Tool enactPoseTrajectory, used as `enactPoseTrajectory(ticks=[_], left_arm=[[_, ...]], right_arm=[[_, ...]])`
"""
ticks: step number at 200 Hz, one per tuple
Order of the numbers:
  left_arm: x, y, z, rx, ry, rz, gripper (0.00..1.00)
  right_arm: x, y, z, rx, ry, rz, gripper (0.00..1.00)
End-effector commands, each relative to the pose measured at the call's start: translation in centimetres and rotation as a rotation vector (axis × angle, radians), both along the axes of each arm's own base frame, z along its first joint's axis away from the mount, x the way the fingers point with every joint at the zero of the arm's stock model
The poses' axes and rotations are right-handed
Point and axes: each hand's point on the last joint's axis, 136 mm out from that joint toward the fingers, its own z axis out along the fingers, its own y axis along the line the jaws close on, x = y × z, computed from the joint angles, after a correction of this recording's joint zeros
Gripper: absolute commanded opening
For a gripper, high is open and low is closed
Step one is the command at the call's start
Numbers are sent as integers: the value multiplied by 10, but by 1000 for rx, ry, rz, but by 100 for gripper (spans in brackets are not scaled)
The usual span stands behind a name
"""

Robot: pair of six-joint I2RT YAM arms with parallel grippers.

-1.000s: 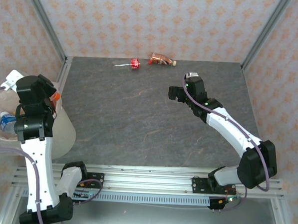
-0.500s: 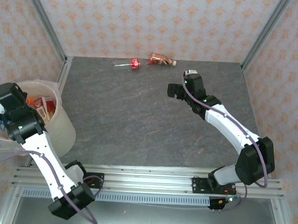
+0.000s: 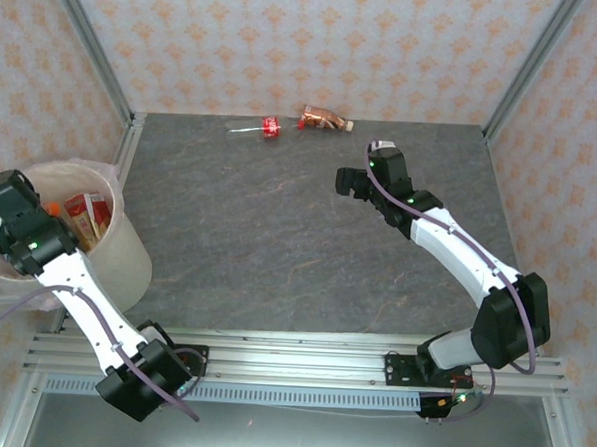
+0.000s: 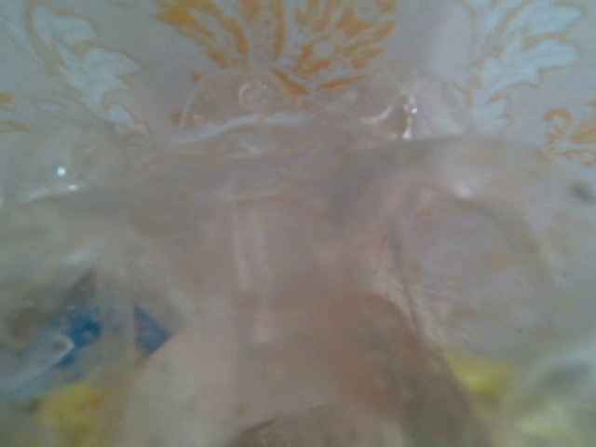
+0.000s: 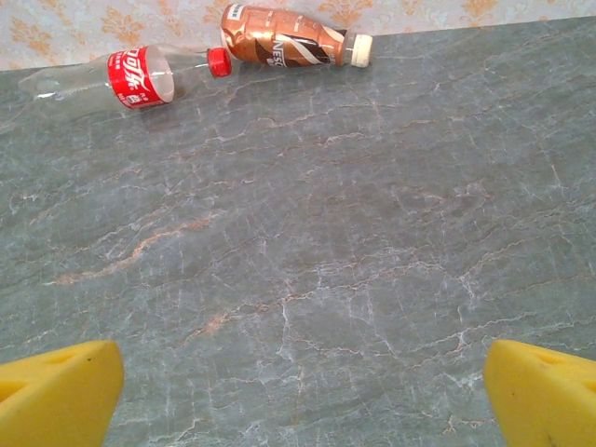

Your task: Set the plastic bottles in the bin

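Your right fingers (image 5: 56, 391) stand wide — a red-labelled bottle (image 5: 140, 77) and a brown bottle (image 5: 289, 42) lie on the desk (image 5: 326, 261) well ahead of them. Your left fingers (image 3: 8, 196) hang over the bin (image 3: 126, 265); they are apart, but their exact spread can't be told.

The bench (image 3: 277, 242) is a dark grey slab with pale, rusty veining. Two plastic bottles lie on their sides near its far edge: a crushed clear bottle (image 3: 258, 129) with a red label and red cap, and just beside it on the right, a brown bottle (image 3: 326, 119) with a white cap.
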Motion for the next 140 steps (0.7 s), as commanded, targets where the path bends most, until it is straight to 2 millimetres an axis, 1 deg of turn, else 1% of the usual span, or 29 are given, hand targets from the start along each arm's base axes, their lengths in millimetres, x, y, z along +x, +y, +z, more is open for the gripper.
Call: enactPoseTrajectory(ticks=[1, 36, 67, 84, 103, 126, 140], left_arm=[[-11, 2, 10, -10, 58, 39, 71], [-4, -1, 25, 10, 46, -9, 80], [4, -9, 40, 42, 27, -60, 82], [12, -15, 48, 60, 26, -94, 83], [27, -21, 54, 64, 1, -154, 84], [47, -31, 58, 59, -18, -234, 85], [52, -38, 58, 55, -11, -246, 86]], right_arm=[[2, 2, 1, 12, 6, -17, 99], [3, 2, -1, 16, 12, -22, 99], [2, 2, -4, 21, 20, -25, 99], [2, 1, -4, 18, 21, -27, 99], [2, 1, -5, 15, 22, -27, 99], [2, 1, -5, 16, 22, -27, 99], [1, 1, -5, 18, 24, -28, 99]])
